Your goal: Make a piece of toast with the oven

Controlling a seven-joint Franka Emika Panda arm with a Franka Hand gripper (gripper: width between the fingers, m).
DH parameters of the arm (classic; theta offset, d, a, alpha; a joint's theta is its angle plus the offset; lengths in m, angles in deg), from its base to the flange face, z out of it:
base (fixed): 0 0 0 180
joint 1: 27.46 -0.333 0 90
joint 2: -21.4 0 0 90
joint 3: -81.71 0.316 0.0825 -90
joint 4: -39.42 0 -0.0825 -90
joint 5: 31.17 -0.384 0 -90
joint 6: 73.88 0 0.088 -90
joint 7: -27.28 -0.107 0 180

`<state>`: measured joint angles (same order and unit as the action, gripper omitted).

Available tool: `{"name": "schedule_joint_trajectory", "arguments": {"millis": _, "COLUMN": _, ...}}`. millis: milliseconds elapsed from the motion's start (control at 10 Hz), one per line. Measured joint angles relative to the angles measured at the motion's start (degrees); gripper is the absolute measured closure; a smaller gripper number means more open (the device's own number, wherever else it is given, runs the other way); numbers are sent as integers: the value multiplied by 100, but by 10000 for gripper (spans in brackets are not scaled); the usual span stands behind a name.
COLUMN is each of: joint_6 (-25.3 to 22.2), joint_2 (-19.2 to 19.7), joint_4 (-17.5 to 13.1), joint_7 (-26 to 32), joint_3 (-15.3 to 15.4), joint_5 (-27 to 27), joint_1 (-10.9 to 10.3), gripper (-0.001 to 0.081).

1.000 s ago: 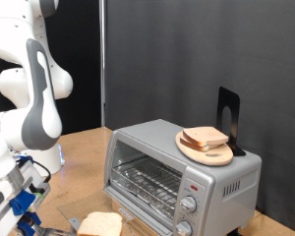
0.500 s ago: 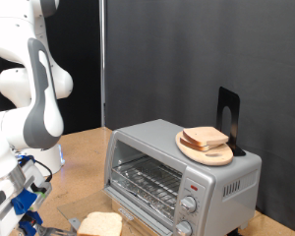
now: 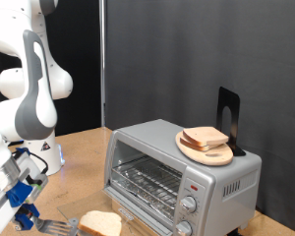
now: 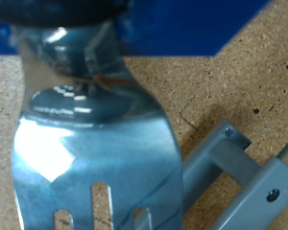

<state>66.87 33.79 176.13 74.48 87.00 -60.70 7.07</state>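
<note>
The piece of toast [image 3: 100, 224] lies on the oven's open glass door at the exterior view's bottom, just in front of the oven [image 3: 182, 172]. The oven is silver-grey, and its wire rack [image 3: 147, 180] shows in the front opening. My gripper [image 3: 25, 218] hangs low at the exterior view's bottom left, shut on a shiny metal spatula [image 3: 55, 227] whose slotted end points toward the toast and reaches its edge. In the wrist view the spatula [image 4: 96, 144] fills the frame under the blue fingers [image 4: 182, 24].
A round wooden plate with two stacked bread slices [image 3: 206, 144] rests on the oven's top, beside a black stand [image 3: 229, 118]. Two knobs [image 3: 188, 206] sit at the oven's front right. The open oven door's grey handle shows beside the spatula.
The arm has risen slightly. The spatula's slotted end now shows above the table at the toast's edge. Oven and plate have not moved.
</note>
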Motion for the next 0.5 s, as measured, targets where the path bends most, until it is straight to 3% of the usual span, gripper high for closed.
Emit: {"name": "schedule_joint_trajectory", "arguments": {"millis": 500, "joint_6": 85, "joint_2": -10, "joint_4": -60, "joint_7": -375, "joint_3": 26, "joint_5": 97, "joint_1": -67, "gripper": 413}}
